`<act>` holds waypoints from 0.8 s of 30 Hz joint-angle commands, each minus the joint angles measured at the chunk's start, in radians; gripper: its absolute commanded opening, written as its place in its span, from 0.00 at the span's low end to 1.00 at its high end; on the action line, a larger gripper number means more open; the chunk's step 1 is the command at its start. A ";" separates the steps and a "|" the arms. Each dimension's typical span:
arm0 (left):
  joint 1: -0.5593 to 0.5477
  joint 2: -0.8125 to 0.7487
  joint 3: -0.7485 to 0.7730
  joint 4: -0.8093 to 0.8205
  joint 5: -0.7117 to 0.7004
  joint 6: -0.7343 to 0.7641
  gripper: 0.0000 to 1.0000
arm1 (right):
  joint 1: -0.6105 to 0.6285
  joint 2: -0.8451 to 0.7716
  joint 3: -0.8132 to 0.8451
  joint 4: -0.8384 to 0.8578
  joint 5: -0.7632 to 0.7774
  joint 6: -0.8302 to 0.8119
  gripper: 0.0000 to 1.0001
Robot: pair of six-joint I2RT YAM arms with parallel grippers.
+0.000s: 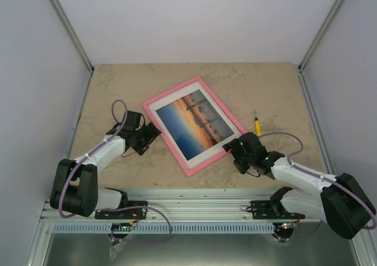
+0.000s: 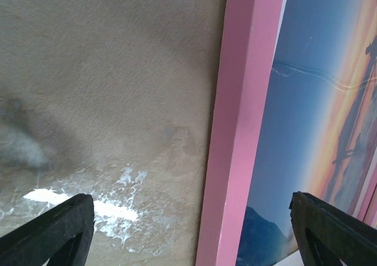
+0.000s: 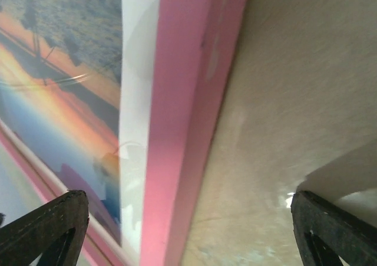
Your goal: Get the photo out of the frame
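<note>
The left jaws are held wide apart, astride the side of the frame (image 1: pixel 171 89) that faces the near left corner of the desk (image 1: pixel 265 89), one finger over bare desk and the other over the photo (image 1: pixel 193 124). The right jaws are spread just as wide across the side facing the near right corner; nothing is clamped, and contact cannot be told. The frame is laid flat and askew at the desk's middle, the photo seated inside it within a white mat (image 1: pixel 154 108).
</note>
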 commanded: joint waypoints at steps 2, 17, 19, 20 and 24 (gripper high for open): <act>0.004 0.008 0.026 0.002 -0.031 -0.012 0.92 | -0.088 -0.069 0.058 -0.217 0.005 -0.235 0.95; -0.042 0.113 0.140 -0.036 -0.115 0.055 0.92 | -0.255 0.361 0.535 -0.185 -0.038 -1.108 0.96; -0.064 0.141 0.165 -0.051 -0.136 0.071 0.92 | -0.267 0.403 0.571 -0.164 -0.024 -1.181 0.95; -0.074 0.156 0.178 -0.058 -0.147 0.079 0.92 | -0.271 0.424 0.586 -0.156 -0.011 -1.203 0.95; -0.100 0.211 0.198 -0.061 -0.155 0.100 0.92 | -0.276 0.525 0.662 -0.129 0.013 -1.291 0.87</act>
